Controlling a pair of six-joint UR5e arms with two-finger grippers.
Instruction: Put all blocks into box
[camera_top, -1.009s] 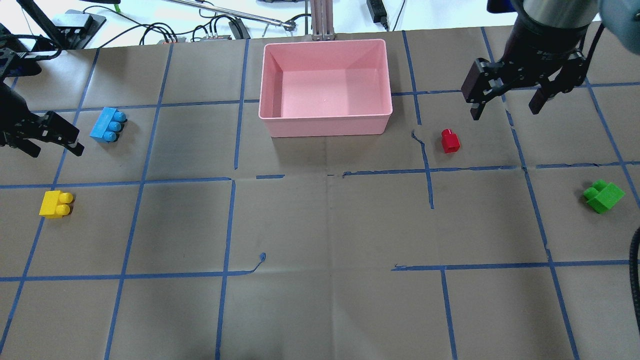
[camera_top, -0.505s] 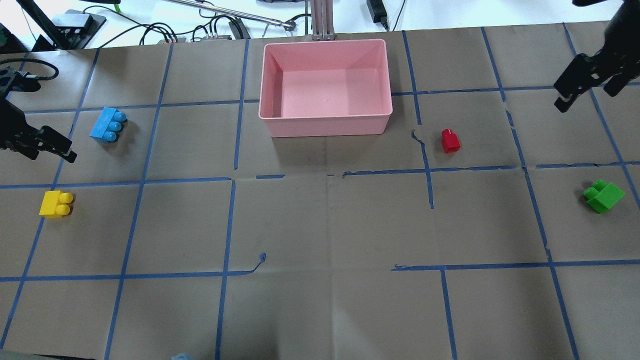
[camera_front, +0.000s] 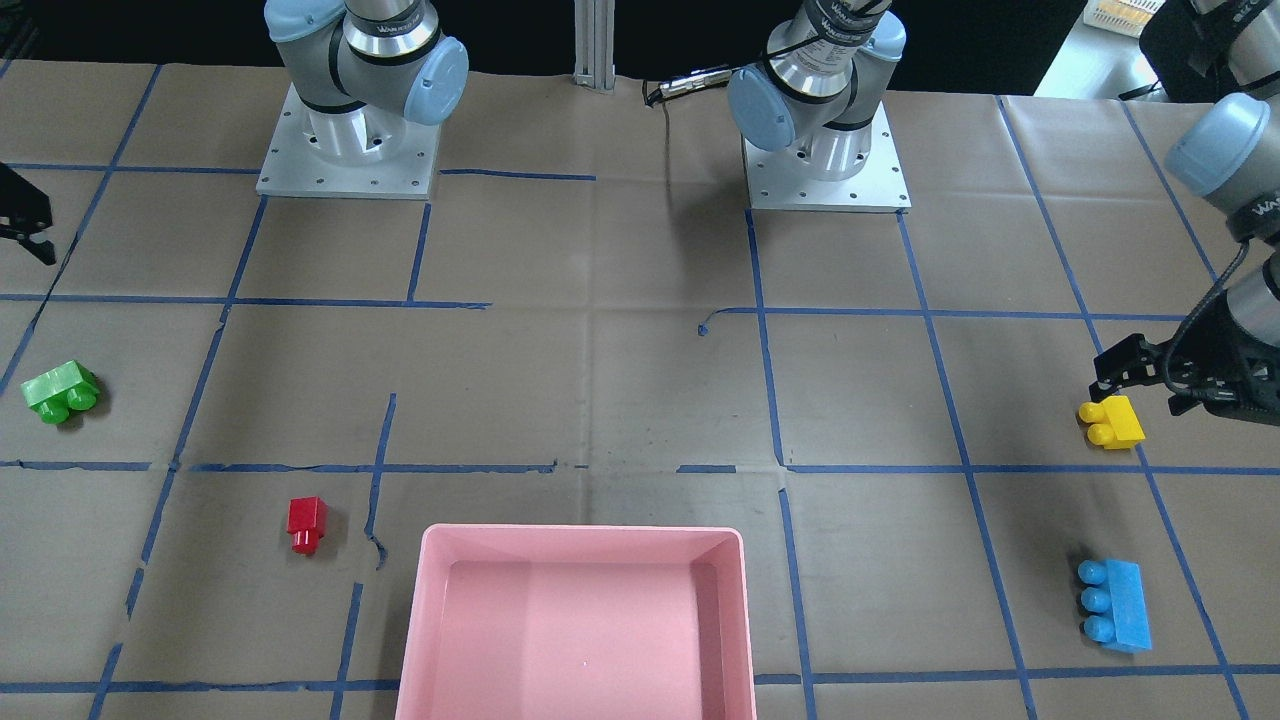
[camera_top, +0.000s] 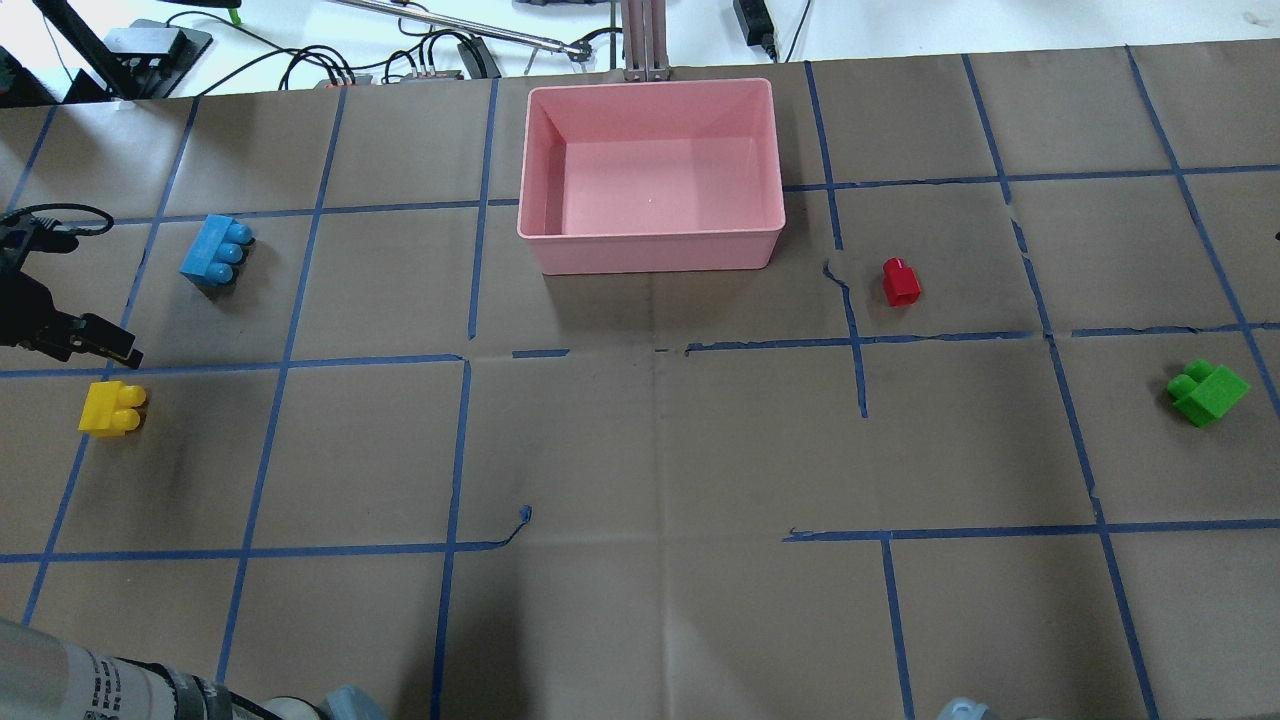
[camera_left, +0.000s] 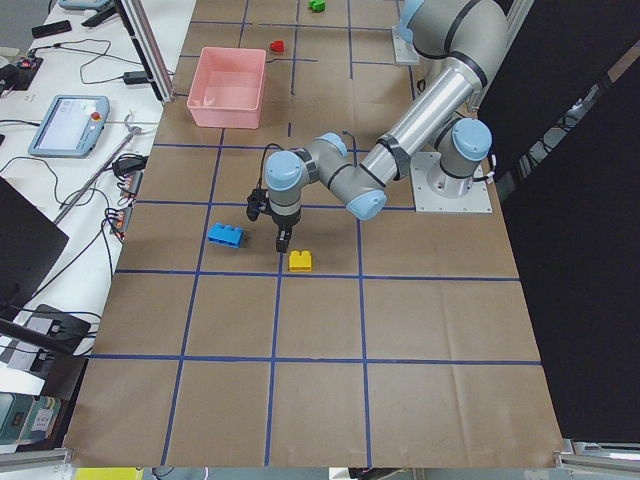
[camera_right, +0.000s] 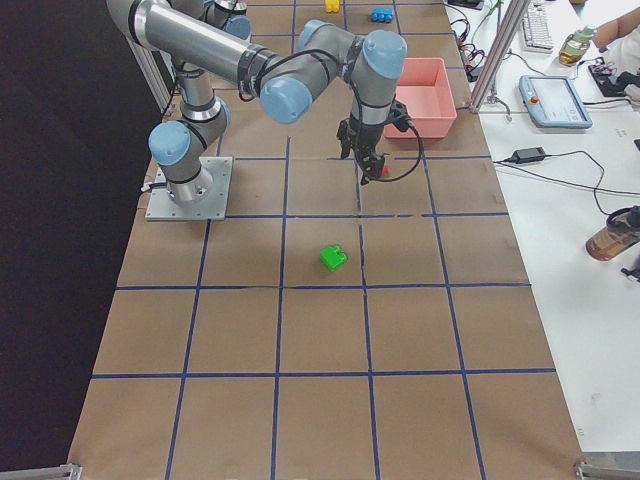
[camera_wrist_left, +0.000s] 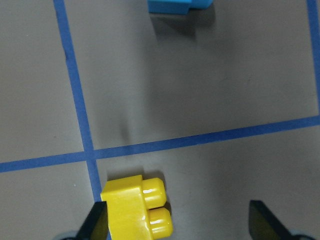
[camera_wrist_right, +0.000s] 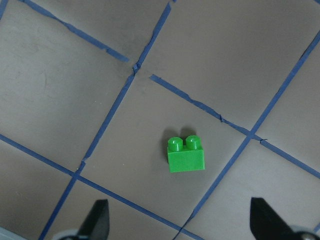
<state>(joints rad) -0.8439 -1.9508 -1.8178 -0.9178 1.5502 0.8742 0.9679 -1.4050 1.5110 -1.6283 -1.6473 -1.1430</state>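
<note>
The box (camera_top: 650, 255) sits on the table (camera_top: 650, 450) at mid-width, toward the far edge. Well off to the robot's left lies the three-stud block (camera_top: 214, 250), with the left two-stud block (camera_top: 110, 408) nearer the robot. On the right, the one-stud block (camera_top: 900, 282) lies near the box's front corner, and the right two-stud block (camera_top: 1208, 392) lies farther out.

- Right arm (camera_right: 215, 48), near and large, reaches from its base plate (camera_right: 187, 200) out over the table (camera_right: 300, 400).
- Right gripper (camera_right: 360, 160) points down above the table. This view does not settle whether it is parted or closed.
- Green block (camera_right: 333, 258) lies on the table, nearer the camera and apart from the gripper.
- Red block (camera_right: 379, 172) shows just beside the gripper's tip; contact cannot be determined.
- Pink box (camera_right: 435, 128) stands just beyond.
- Yellow block (camera_right: 332, 5) and blue block (camera_right: 381, 14) lie at the far end, near each other but apart.
</note>
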